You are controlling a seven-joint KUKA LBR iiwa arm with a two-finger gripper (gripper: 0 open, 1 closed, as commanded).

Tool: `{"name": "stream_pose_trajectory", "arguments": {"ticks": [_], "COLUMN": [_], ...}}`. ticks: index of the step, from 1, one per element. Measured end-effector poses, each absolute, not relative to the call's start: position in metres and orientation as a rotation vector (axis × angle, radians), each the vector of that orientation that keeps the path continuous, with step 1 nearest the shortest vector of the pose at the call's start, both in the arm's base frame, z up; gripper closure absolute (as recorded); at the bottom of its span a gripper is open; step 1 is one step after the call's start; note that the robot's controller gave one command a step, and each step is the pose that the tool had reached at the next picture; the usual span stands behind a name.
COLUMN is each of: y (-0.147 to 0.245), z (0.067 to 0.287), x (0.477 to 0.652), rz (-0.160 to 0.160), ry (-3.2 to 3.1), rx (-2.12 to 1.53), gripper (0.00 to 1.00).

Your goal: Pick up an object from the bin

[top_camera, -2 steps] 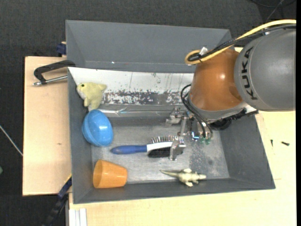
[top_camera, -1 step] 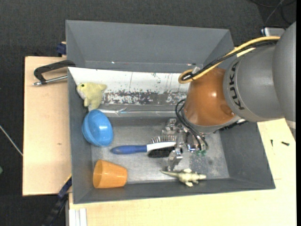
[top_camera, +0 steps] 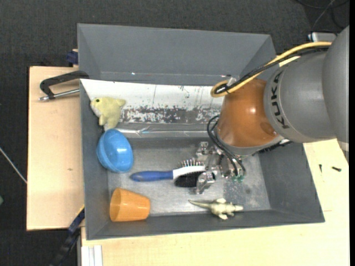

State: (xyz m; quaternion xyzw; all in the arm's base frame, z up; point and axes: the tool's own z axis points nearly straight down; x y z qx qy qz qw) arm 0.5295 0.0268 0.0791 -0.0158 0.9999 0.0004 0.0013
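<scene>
On my feed the grey metal bin (top_camera: 166, 51) holds five loose things, spread out and not heaped. A soft, pale yellow plush toy (top_camera: 108, 111) sits in the far left corner. Just below it is a smooth, glossy blue egg-shaped shell (top_camera: 115, 151). An orange plastic cup (top_camera: 128, 205) lies on its side in the near left corner, its wide mouth pointing left. A small cream lizard figure (top_camera: 219, 207) lies flat along the near wall.

In the middle of the floor lies a brush (top_camera: 161, 175) with a slim blue handle pointing left and a head of white and dark bristles. The arm (top_camera: 310, 98), with its rounded orange wrist cover (top_camera: 247, 118), reaches in from the right. The metal jaws are low over the floor at the bristle end of that brush. I cannot tell whether the jaws are apart or together, or whether they touch the bristles.
</scene>
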Motion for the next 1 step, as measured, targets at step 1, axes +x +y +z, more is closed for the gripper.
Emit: {"name": "stream_pose_trajectory", "arguments": {"ticks": [1], "y": [0.0292], "z": [0.2320], "x": [0.5228], "rz": [0.003], "ry": [3.128], "rx": [0.022], "gripper": [1.00]}}
